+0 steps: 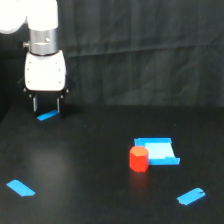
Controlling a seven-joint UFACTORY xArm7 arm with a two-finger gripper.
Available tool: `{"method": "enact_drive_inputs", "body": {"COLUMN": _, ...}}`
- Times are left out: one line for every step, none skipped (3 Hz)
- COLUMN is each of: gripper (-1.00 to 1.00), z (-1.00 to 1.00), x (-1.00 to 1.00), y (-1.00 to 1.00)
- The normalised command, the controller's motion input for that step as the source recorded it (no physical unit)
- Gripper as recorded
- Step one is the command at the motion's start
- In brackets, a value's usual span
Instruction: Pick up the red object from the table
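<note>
On matte black table point(90, 165) | stubby red object point(138, 158) | claw point(46, 105) apart

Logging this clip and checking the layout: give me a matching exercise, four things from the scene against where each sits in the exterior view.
Things:
1. red object
2. blue tray
3. gripper
4. blue tape strip

Places:
A. upper left, hanging above the table, fingers pointing down
B. lower left corner, flat on the table
C. right of centre, lying flat behind and beside the stubby block
D. right of centre, standing against the tray's left front edge

Pairs: 1-D, 2-C, 3-A, 4-B
</note>
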Motion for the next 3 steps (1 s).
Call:
{"method": "enact_drive_inputs", "body": {"gripper": 1.0, "z": -0.15, "x": 0.24, "y": -0.07}}
{"method": "enact_drive_inputs", "body": {"gripper": 1.0, "z": -0.22, "x": 0.46, "y": -0.23}}
{"method": "enact_drive_inputs", "body": {"gripper": 1.0, "z": -0.28, "x": 0.98, "y": -0.76}}
